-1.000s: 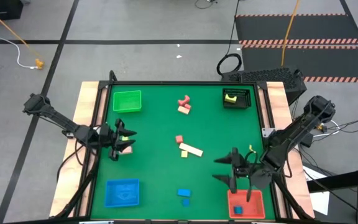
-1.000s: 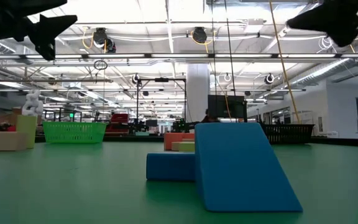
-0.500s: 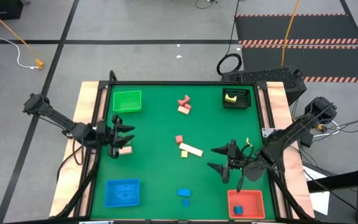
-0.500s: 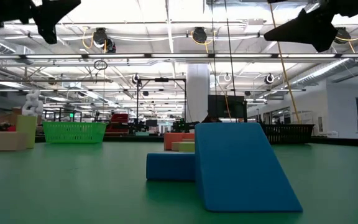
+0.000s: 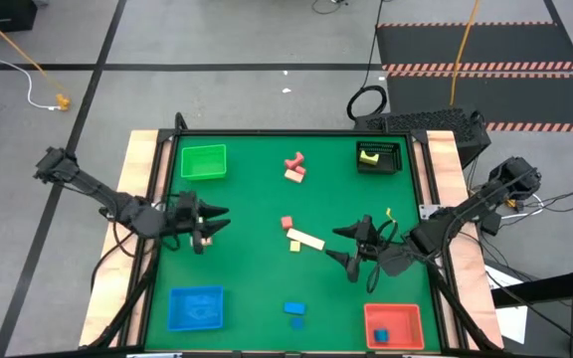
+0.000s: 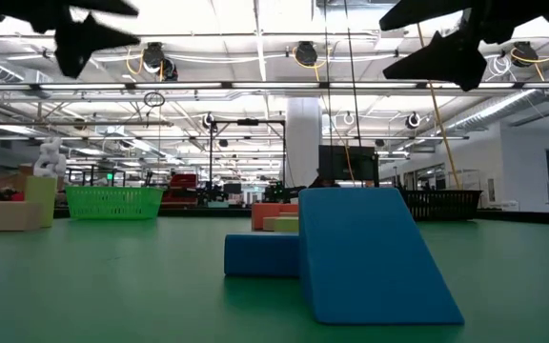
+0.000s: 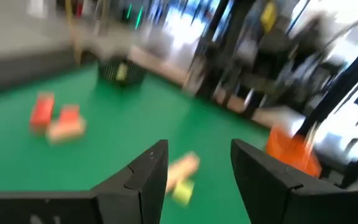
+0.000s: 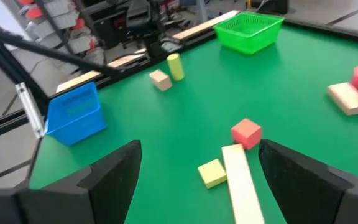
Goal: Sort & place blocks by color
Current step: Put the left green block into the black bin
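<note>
Loose blocks lie mid-table: a red cube, a cream bar and a yellow block beside it. A red piece and a tan one lie farther back, and blue blocks near the front edge. A tan cube and a yellow-green cylinder stand by the left arm. My left gripper hovers open at the table's left, pointing almost level toward the centre. My right gripper hovers open just right of the cream bar. Neither holds anything.
Four trays stand at the corners: green far left, black far right with a yellow piece inside, blue near left, red near right with a blue piece inside. The table's raised wooden edges run along both sides.
My left gripper has turned at about the same height, rolling as it went. My right gripper has swung away from above the red tray toward the table's centre, leftward and farther back, staying open. No block has moved.
</note>
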Robot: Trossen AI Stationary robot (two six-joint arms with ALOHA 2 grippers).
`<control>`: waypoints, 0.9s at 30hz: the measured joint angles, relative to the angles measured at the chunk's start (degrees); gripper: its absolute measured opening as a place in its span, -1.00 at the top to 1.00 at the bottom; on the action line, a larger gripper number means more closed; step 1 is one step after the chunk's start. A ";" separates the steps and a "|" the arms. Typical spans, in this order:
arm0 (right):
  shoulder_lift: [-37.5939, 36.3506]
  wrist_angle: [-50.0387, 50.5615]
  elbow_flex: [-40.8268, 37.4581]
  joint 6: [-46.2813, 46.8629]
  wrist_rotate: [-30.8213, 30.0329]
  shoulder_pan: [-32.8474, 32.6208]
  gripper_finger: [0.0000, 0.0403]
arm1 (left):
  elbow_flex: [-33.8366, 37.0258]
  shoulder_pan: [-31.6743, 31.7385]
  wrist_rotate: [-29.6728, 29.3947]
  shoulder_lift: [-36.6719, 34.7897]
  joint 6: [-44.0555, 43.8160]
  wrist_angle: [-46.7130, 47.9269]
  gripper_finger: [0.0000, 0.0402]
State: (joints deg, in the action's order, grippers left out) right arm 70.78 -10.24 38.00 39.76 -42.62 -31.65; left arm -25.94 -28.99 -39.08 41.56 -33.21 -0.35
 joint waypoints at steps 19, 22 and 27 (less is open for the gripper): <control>-0.02 0.02 0.00 -5.38 4.01 3.18 -0.56 | -9.28 0.16 18.36 11.50 -52.59 58.22 0.12; -0.01 -0.01 0.00 -6.18 4.03 3.18 -0.56 | -9.28 1.03 17.43 12.71 -52.59 58.91 0.12; -0.01 0.24 0.00 -6.20 6.84 3.20 -0.56 | -9.28 3.86 15.27 15.31 -52.62 62.05 0.12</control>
State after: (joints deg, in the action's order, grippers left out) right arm 70.77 -10.00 38.00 33.56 -35.79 -28.45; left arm -35.22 -25.13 -23.81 56.88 -85.82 61.70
